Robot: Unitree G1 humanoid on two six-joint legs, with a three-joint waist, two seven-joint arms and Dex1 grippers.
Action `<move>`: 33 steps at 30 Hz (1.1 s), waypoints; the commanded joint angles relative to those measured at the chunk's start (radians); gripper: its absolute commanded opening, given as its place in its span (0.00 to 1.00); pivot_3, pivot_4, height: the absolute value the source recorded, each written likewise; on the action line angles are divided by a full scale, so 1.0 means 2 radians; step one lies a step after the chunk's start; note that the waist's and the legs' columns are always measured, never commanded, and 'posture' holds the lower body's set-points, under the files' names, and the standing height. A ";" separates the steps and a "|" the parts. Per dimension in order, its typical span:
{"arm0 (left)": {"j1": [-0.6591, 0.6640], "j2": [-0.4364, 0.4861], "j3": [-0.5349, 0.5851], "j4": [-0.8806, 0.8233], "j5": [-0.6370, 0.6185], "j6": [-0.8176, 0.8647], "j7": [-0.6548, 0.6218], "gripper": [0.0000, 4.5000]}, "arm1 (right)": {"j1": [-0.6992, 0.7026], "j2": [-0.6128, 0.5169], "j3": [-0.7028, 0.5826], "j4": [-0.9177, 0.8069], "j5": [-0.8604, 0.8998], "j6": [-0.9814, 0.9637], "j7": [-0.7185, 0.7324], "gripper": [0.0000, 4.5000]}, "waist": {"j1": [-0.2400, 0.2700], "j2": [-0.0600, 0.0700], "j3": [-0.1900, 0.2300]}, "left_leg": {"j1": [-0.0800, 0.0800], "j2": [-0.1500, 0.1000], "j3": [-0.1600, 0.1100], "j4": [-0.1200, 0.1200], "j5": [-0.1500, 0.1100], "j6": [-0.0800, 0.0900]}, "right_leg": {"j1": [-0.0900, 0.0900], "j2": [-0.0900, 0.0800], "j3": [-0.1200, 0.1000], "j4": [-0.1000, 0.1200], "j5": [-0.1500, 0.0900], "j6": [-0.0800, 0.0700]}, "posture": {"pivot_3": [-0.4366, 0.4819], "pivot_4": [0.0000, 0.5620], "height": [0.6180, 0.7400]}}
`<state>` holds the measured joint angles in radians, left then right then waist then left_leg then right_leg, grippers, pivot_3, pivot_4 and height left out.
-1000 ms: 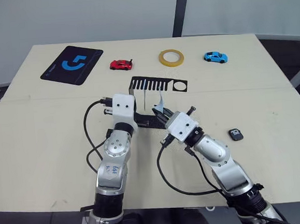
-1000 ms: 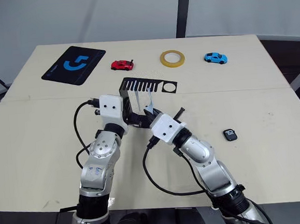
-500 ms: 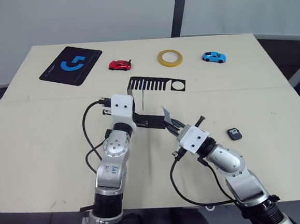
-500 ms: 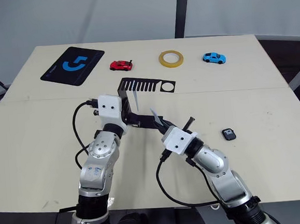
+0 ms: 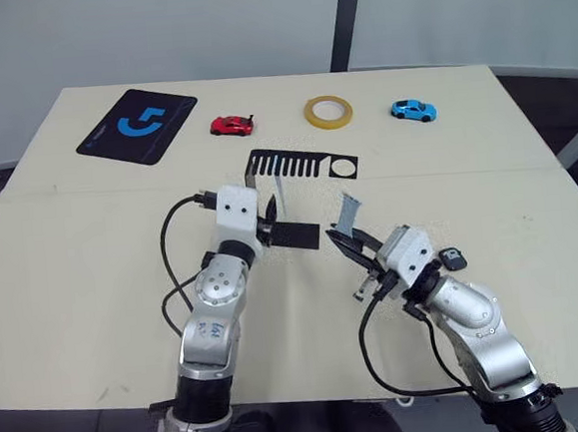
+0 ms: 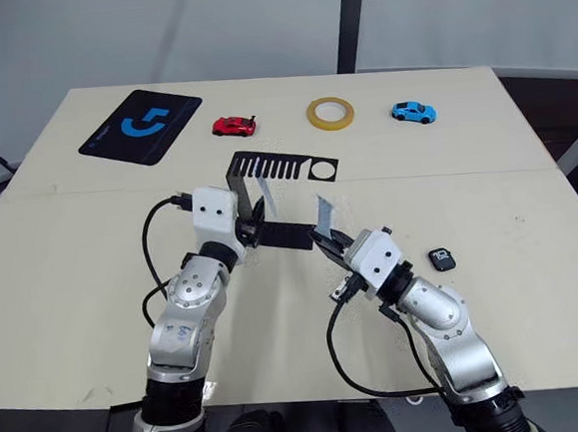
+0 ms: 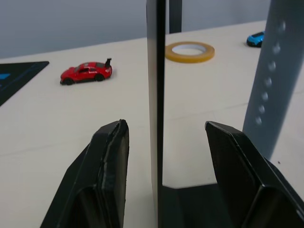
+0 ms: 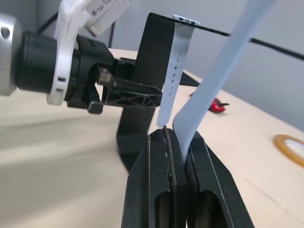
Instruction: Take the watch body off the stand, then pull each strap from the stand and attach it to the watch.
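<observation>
The black stand [image 5: 305, 164] rests mid-table, and one pale grey-blue strap [image 5: 279, 189] hangs from its slotted top plate. My left gripper [image 5: 270, 222] is open, its fingers [image 7: 111, 161] on either side of the stand's upright [image 7: 156, 95] without touching it. Right of the stand's foot, my right gripper [image 5: 343, 240] is shut on the second strap [image 8: 223, 71], which sticks up clear of the stand. The watch body [image 5: 455, 258] lies on the table just right of the right arm.
A black mat with a blue logo [image 5: 139, 125], a red toy car [image 5: 232, 125], a yellow tape roll [image 5: 329, 111] and a blue toy car [image 5: 414, 110] line the far side of the table. Cables loop beside both arms.
My right gripper drew the strap off the stand and carried it right, toward the watch body. My left gripper opened and let go of the stand's upright.
</observation>
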<state>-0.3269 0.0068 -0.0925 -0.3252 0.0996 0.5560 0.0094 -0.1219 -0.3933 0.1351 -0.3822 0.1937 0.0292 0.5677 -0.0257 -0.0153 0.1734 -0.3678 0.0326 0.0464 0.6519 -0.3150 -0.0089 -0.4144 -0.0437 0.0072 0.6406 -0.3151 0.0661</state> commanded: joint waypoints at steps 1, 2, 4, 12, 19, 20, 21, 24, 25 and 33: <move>0.019 0.017 0.000 -0.051 -0.003 0.012 -0.019 0.63 | 0.005 -0.018 -0.026 -0.040 0.064 0.043 0.028 0.00 | 0.000 0.000 0.000 | 0.000 0.000 0.000 0.000 0.000 0.000 | 0.000 0.000 0.000 0.000 0.000 0.000 | 0.48 0.27 1.00; 0.026 0.024 0.002 -0.061 -0.005 0.017 -0.026 0.63 | 0.007 -0.023 -0.033 -0.047 0.084 0.060 0.036 0.00 | 0.000 0.000 0.000 | 0.000 0.000 0.000 0.000 0.000 0.000 | 0.000 0.000 0.000 0.000 0.000 0.000 | 0.48 0.27 1.00; 0.048 0.046 0.015 -0.087 -0.022 0.028 -0.054 0.63 | 0.013 -0.038 -0.060 -0.059 0.129 0.093 0.047 0.00 | 0.000 0.000 0.000 | 0.000 0.000 0.000 0.000 0.000 0.000 | 0.000 0.000 0.000 0.000 0.000 0.000 | 0.48 0.27 1.00; 0.105 0.146 0.120 -0.128 -0.172 0.056 -0.209 0.78 | 0.016 -0.086 -0.150 -0.055 0.254 0.184 0.078 0.00 | 0.000 0.000 0.000 | 0.000 0.000 0.000 0.000 0.000 0.000 | 0.000 0.000 0.000 -0.001 0.000 0.000 | 0.48 0.27 1.00; 0.107 0.285 0.218 -0.102 -0.417 0.134 -0.435 1.00 | 0.028 -0.127 -0.166 -0.068 0.350 0.258 0.132 0.00 | 0.000 0.000 0.000 | 0.000 0.000 -0.001 0.000 0.000 0.000 | 0.000 0.000 0.000 -0.002 0.000 0.000 | 0.48 0.27 1.00; 0.104 0.301 0.218 -0.099 -0.436 0.146 -0.449 1.00 | 0.031 -0.128 -0.163 -0.073 0.356 0.262 0.137 0.00 | 0.000 0.000 0.000 | 0.000 0.000 -0.001 0.000 0.000 0.000 | 0.001 0.000 -0.001 -0.001 0.000 -0.001 | 0.48 0.27 1.00; 0.089 0.300 0.215 -0.090 -0.467 0.163 -0.451 1.00 | 0.035 -0.126 -0.149 -0.081 0.351 0.257 0.148 0.00 | -0.001 0.000 0.000 | 0.000 0.000 -0.001 0.000 0.000 0.000 | 0.001 -0.001 -0.001 -0.002 0.000 -0.001 | 0.48 0.27 1.00; 0.049 0.272 0.196 -0.071 -0.524 0.190 -0.432 1.00 | 0.034 -0.113 -0.114 -0.097 0.326 0.236 0.163 0.00 | 0.002 0.000 0.000 | 0.000 0.000 -0.002 0.001 0.000 0.001 | 0.001 -0.001 -0.001 -0.002 0.000 0.000 | 0.48 0.27 1.00; 0.038 0.262 0.179 -0.068 -0.531 0.194 -0.431 1.00 | 0.029 -0.104 -0.101 -0.098 0.317 0.228 0.161 0.00 | 0.001 0.000 0.000 | 0.000 0.000 -0.002 0.001 0.000 0.001 | 0.001 -0.001 -0.001 -0.002 0.000 0.000 | 0.48 0.27 1.00; -0.023 0.160 0.099 -0.016 -0.535 0.186 -0.380 1.00 | 0.015 -0.065 -0.042 -0.081 0.254 0.169 0.179 0.00 | -0.001 0.000 0.000 | 0.000 -0.001 -0.002 0.001 0.000 0.000 | 0.001 0.000 -0.001 -0.001 0.000 0.000 | 0.48 0.27 1.00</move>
<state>-0.3556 0.3482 0.1212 -0.3609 -0.9576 0.9440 -0.7690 -0.0825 -0.5304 0.0442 -0.5371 0.7227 0.4111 0.9071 -0.0272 -0.0157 0.1733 -0.3680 0.0315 0.0418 0.6543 -0.3143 -0.0088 -0.4123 -0.0442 0.0055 0.6377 -0.3154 0.0657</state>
